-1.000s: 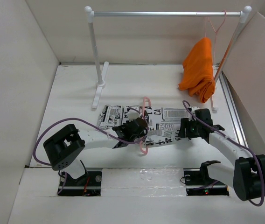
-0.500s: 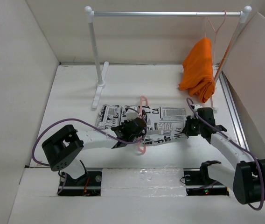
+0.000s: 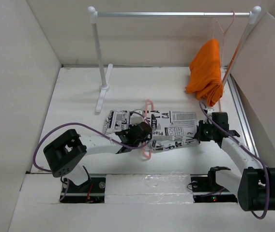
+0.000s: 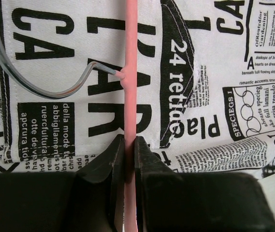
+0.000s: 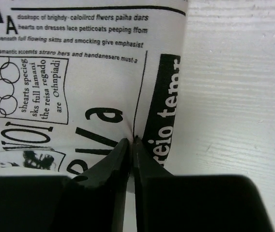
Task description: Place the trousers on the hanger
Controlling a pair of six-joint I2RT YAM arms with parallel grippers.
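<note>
The trousers (image 3: 172, 129) lie flat across the table, white with black newspaper print. The pale pink hanger (image 3: 150, 108) lies across them, its bar running front to back. My left gripper (image 3: 145, 136) is shut on the hanger's bar (image 4: 129, 72); the metal hook (image 4: 26, 82) curves to the left of it over the cloth (image 4: 215, 96). My right gripper (image 3: 201, 133) is shut on a pinch of the trousers (image 5: 79, 87) near their right edge, just above the table.
A white clothes rail (image 3: 171, 14) stands at the back, its left foot (image 3: 103, 89) on the table. An orange cloth (image 3: 206, 72) hangs from a coral hanger (image 3: 223, 29) at the rail's right end. White walls enclose both sides.
My right gripper has pulled the trousers' right end further to the right, spreading the cloth flatter under the hanger. My left gripper has held the hanger almost in place.
</note>
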